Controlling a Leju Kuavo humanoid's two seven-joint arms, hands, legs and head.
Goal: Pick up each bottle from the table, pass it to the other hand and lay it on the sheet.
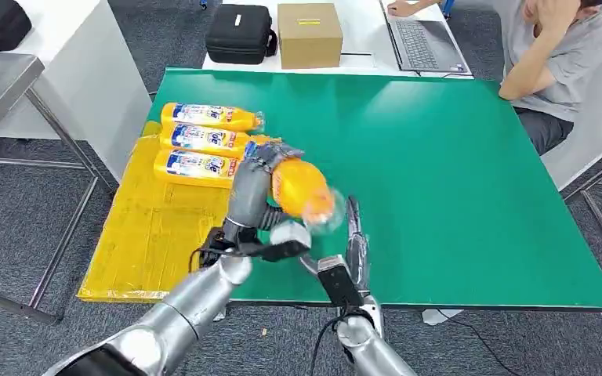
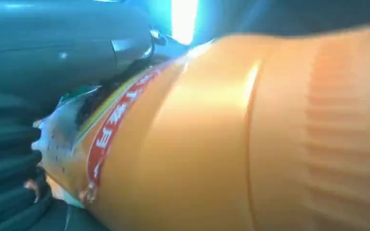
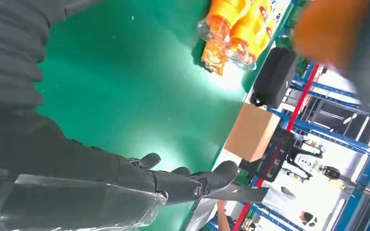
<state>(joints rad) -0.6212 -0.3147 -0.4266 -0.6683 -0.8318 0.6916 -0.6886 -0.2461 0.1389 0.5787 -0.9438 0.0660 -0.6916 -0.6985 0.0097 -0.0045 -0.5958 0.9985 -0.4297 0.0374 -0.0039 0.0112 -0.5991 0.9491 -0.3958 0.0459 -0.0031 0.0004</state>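
Head view shows my left hand [image 1: 262,168] gripping an orange bottle [image 1: 304,190] above the green table [image 1: 455,180], beside three bottles [image 1: 204,141] lying near the yellow sheet [image 1: 149,235]. My right hand [image 1: 353,235] holds nothing, its fingers [image 3: 192,180] straight and apart, just beside the held bottle.

Orange bottles [image 1: 204,141] with blue-white labels, yellow sheet [image 1: 137,235], green table [image 1: 455,172].
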